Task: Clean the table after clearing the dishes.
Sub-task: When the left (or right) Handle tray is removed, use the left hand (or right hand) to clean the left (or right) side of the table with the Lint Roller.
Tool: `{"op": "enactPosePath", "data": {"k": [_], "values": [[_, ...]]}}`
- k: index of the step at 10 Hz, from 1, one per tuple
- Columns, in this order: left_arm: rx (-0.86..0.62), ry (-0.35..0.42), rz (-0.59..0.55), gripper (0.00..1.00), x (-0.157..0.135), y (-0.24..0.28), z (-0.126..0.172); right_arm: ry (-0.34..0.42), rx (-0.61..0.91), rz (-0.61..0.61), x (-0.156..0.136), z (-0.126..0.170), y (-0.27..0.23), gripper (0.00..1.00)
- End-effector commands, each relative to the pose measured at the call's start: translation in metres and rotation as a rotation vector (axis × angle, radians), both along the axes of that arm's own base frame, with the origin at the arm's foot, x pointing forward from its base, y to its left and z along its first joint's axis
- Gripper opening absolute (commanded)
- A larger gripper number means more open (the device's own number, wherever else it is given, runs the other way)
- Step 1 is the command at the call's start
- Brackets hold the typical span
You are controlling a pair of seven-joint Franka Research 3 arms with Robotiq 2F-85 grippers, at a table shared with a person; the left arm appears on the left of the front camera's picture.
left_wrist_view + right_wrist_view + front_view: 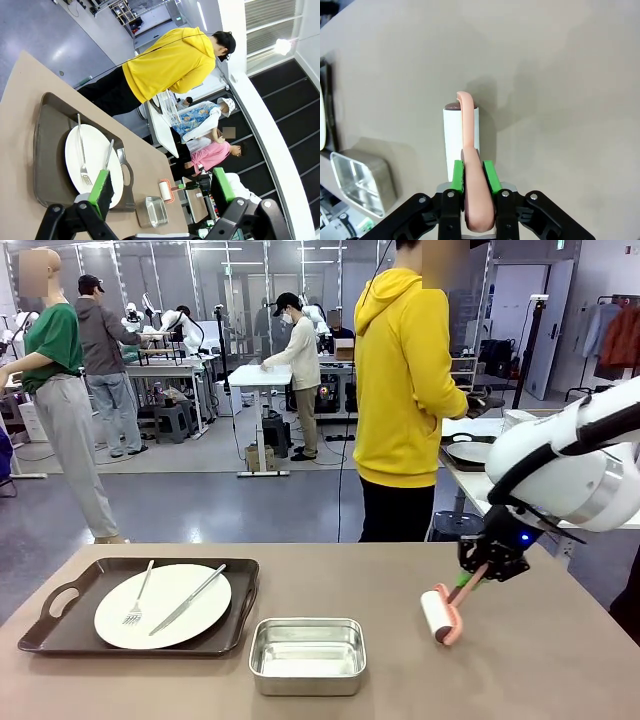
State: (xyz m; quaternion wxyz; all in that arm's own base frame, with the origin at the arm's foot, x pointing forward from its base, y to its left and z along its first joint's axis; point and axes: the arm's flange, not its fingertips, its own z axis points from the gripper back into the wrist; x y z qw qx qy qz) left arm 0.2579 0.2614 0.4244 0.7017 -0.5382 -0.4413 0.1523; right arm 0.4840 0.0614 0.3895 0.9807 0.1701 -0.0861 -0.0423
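**While one tray waits, roller goes down on bare tabletop**

Since the right gripper (472,172) is clamped narrow on the pink handle of the roller (461,132), the green pads pinch the handle's flat sides. My reading: this keeps the roll from twisting in the grip.

The white roll lies against the table (400,570), to the right of the pan (307,624) and a little farther back. The handle slopes up from it into the jaws. That tilt lets the roll sit flat while the wrist rides above the surface.

Patch right of the pan is bare, so rolling can begin there without touching any dish.

Just left of the pan: tray (245,580) carrying a plate (200,620), with a fork (140,595) and knife (188,600) laid on it. Judged not yet cleared.

Behind the pan, at the far edge: person (400,370) in a yellow hoodie, turned away.

Left gripper (162,187) is held high, pointing nearly level, jaws wide, holding nothing. Likely free for the tray.
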Motion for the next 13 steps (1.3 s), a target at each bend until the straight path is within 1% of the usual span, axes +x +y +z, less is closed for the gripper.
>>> {"op": "enactPosePath", "data": {"k": [1,3,5,6,7,8,9,10,11,12,13], "values": [[-0.007,-0.020,0.001,1.00,-0.002,0.001,0.003,0.023,-0.229,-0.063,-0.005,-0.039,-0.041,0.21],[-0.007,-0.020,0.001,1.00,-0.002,0.001,0.003,0.047,-0.335,-0.090,-0.008,-0.035,-0.066,0.21],[-0.007,-0.020,0.001,1.00,-0.002,0.001,0.003,0.103,-0.406,-0.138,-0.013,-0.034,-0.092,0.21],[-0.007,-0.020,0.001,1.00,-0.002,0.001,0.003,0.131,-0.431,-0.172,-0.017,-0.034,-0.107,0.21],[-0.007,-0.020,0.001,1.00,-0.002,0.001,0.003,0.128,-0.432,-0.215,-0.022,-0.026,-0.120,0.21],[-0.007,-0.020,0.001,1.00,-0.002,0.001,0.003,0.091,-0.414,-0.216,-0.027,-0.010,-0.123,0.21],[-0.007,-0.020,0.001,1.00,-0.002,0.001,0.003,0.047,-0.379,-0.187,-0.030,0.008,-0.119,0.21],[-0.007,-0.020,0.001,1.00,-0.002,0.001,0.003,-0.016,-0.335,-0.152,-0.033,0.029,-0.111,0.21],[-0.007,-0.020,0.001,1.00,-0.002,0.001,0.003,-0.086,-0.350,-0.094,-0.039,0.055,-0.098,0.21],[-0.007,-0.020,0.001,1.00,-0.002,0.001,0.003,-0.124,-0.386,-0.104,-0.044,0.071,-0.089,0.21],[-0.007,-0.020,0.001,1.00,-0.002,0.001,0.003,-0.142,-0.443,-0.081,-0.051,0.080,-0.080,0.21]]}}
